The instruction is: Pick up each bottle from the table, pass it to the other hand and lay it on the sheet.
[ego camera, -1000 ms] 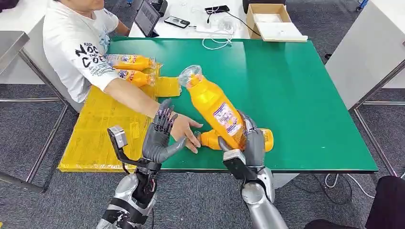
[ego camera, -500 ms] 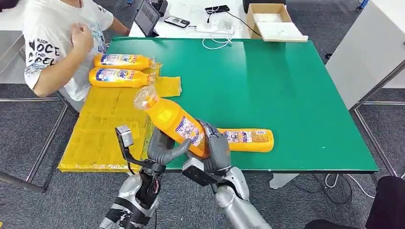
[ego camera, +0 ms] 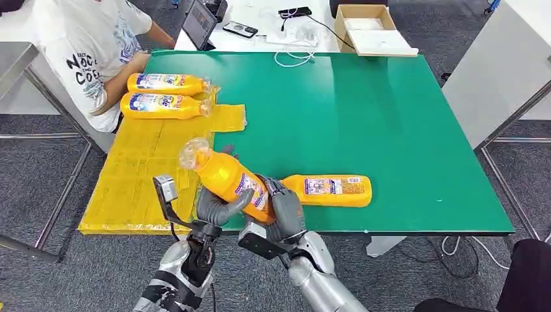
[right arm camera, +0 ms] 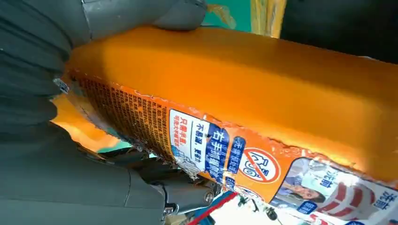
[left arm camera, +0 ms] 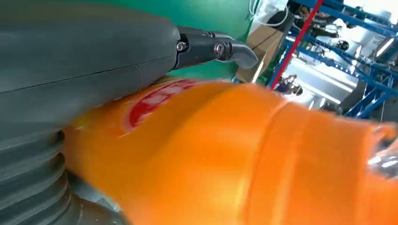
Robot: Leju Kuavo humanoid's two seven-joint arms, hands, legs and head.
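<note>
— Holding what? Gripping an orange bottle (ego camera: pixel 227 177) in the right hand (ego camera: pixel 286 218), fingers wrapped around its lower body, cap end tilting up toward the yellow sheet (ego camera: pixel 140 172).
— Left hand (ego camera: pixel 217 205)? Curling under and against the same bottle, thumb across it; touching, perhaps gripping, hard to tell.
— Reading anything? Showing Chinese print and a red no-sign on the torn label; too blurred elsewhere.
— Lying where, the others? 2 bottles (ego camera: pixel 166 94) resting on the sheet, 1 bottle (ego camera: pixel 334 190) lying on the green table (ego camera: pixel 364 117).
— Sitting nearby? Person (ego camera: pixel 91 45), shirt lettering partly showing "NOC".
</note>
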